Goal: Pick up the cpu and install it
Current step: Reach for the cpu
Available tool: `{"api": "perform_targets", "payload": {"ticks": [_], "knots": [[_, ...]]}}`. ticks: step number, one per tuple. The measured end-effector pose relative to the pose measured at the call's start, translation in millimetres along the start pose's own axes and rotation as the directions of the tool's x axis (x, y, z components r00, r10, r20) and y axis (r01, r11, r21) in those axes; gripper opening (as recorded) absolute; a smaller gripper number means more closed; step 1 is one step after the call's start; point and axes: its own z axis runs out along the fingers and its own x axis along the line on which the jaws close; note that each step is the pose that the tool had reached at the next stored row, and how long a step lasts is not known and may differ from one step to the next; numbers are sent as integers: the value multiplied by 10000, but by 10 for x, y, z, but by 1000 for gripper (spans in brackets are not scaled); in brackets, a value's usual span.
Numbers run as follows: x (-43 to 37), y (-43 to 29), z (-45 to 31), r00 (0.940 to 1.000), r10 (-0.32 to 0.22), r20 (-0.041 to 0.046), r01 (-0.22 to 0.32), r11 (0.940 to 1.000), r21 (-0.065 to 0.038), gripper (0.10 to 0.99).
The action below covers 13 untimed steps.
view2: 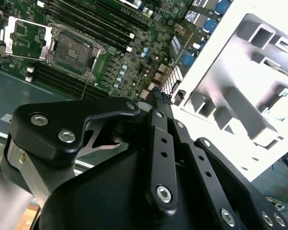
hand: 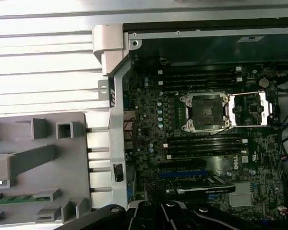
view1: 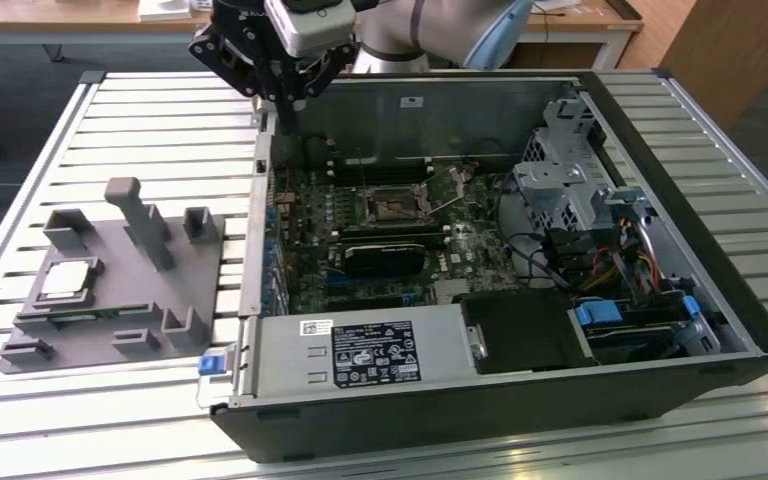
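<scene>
Shiny square cpu (view1: 67, 283) flat on blocky grey tray (view1: 120, 292).

Silver-grey cpu (view1: 67, 281), grey holder (view1: 120, 290), green motherboard (hand: 149, 143)

Exterior view high, oblique; both wrist views above mobo (hand: 151, 120) (view2: 134, 62)
</scene>
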Motion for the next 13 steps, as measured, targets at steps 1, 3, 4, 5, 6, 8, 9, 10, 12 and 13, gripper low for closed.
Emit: {"api": "perform_targets", "payload": {"ticks": [1, 3, 4, 5, 6, 8, 9, 10, 12, 13], "knots": [[8, -1, 0, 10000, 0, 0, 0, 10000, 0, 106], [22, -2, 1, 10000, 0, 0, 0, 10000, -1, 106], [30, -2, 0, 10000, 0, 0, 0, 10000, 0, 106], [37, -3, 0, 10000, 0, 0, 0, 10000, 0, 106], [45, -4, 1, 10000, 0, 0, 0, 10000, 0, 106], [60, -5, 1, 10000, 0, 0, 0, 10000, 0, 106], [68, -5, 1, 10000, 1, 0, -1, 10000, 0, 106], [76, -6, 1, 10000, 1, 0, -1, 10000, -1, 106], [91, -7, 2, 10000, 0, 0, 0, 10000, -1, 106], [98, -8, 2, 10000, 0, 0, 0, 10000, -1, 106]]}}
